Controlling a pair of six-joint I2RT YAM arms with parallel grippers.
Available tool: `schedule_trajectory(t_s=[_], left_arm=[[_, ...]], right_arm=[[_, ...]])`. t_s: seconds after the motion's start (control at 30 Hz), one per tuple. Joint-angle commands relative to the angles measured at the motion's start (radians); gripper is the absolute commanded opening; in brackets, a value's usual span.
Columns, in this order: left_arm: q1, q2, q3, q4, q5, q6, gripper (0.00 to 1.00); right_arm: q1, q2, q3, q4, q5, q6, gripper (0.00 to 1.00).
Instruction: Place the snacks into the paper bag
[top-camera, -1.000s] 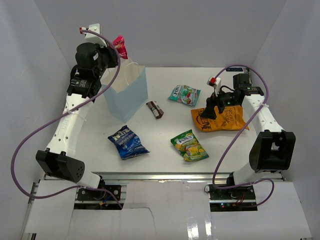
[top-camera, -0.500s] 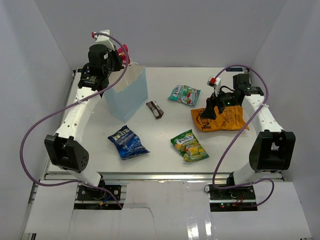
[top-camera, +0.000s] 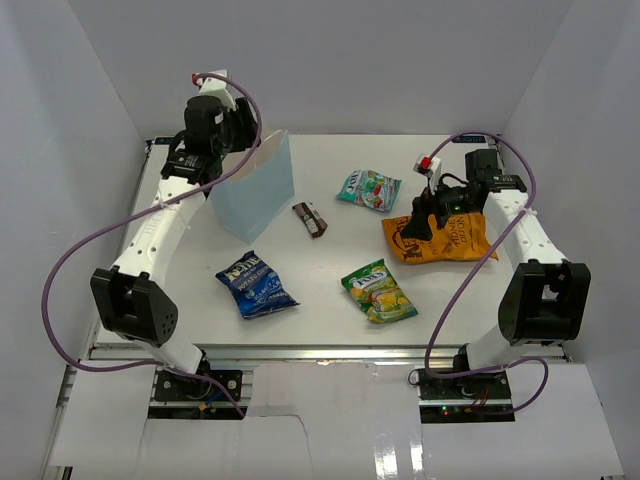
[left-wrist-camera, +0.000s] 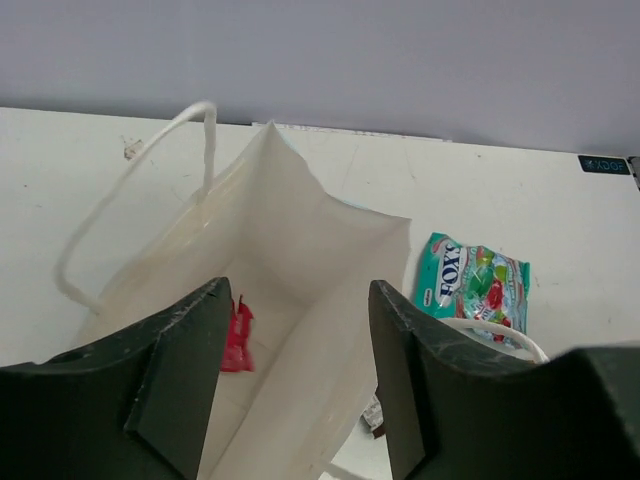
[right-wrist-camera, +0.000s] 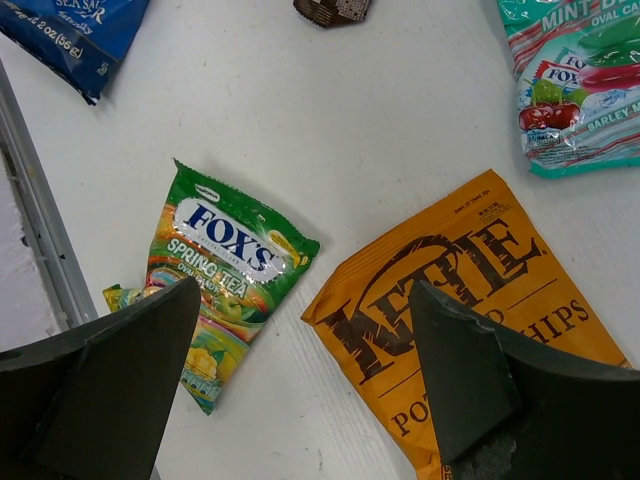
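Observation:
The pale blue paper bag (top-camera: 252, 196) stands upright at the back left. My left gripper (top-camera: 240, 128) (left-wrist-camera: 300, 300) hangs open over its mouth, and a red packet (left-wrist-camera: 237, 335) lies inside on the bottom. On the table lie the teal bag (top-camera: 368, 190) (left-wrist-camera: 472, 290), dark brown bar (top-camera: 310, 219), blue crisp bag (top-camera: 256, 283), green-yellow candy bag (top-camera: 378, 290) (right-wrist-camera: 215, 270) and orange crisp bag (top-camera: 445, 240) (right-wrist-camera: 470, 320). My right gripper (top-camera: 418, 222) (right-wrist-camera: 305, 290) is open and empty, hovering over the orange bag's left corner.
White walls (top-camera: 80, 120) close in the table on three sides. Purple cables (top-camera: 60, 270) loop off both arms. A metal rail (right-wrist-camera: 40, 230) runs along the table's near edge. The bag's white handle (left-wrist-camera: 130, 190) arches beside my left fingers.
My left gripper swung right over the bag's mouth and opened. The red packet it held has dropped into the bag. The right arm has stayed still.

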Motion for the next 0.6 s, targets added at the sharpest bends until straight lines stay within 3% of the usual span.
schedule_trajectory(t_s=[0.0,0.13,0.37,0.53,0.57], left_arm=[[-0.003,-0.089,0.05,-0.028,0.036,-0.023,0.68],[-0.003,-0.173,0.032,-0.063,0.111,-0.034,0.77],[-0.002,-0.485,-0.237,-0.2,0.093,-0.13,0.9],[-0.002,-0.711,-0.51,-0.284,0.061,-0.296,0.93],[-0.002,-0.775,-0.548,-0.302,0.064,-0.322,0.93]], right_arm=[[0.004,-0.012,0.01,-0.009,-0.046,0.0,0.9],[0.005,-0.007,0.007,-0.009,-0.052,0.0,0.9],[0.056,0.022,0.012,-0.047,-0.049,0.003,0.91],[0.185,0.03,-0.025,0.058,0.147,0.136,0.95],[0.208,0.028,-0.033,0.098,0.201,0.234,0.95]])
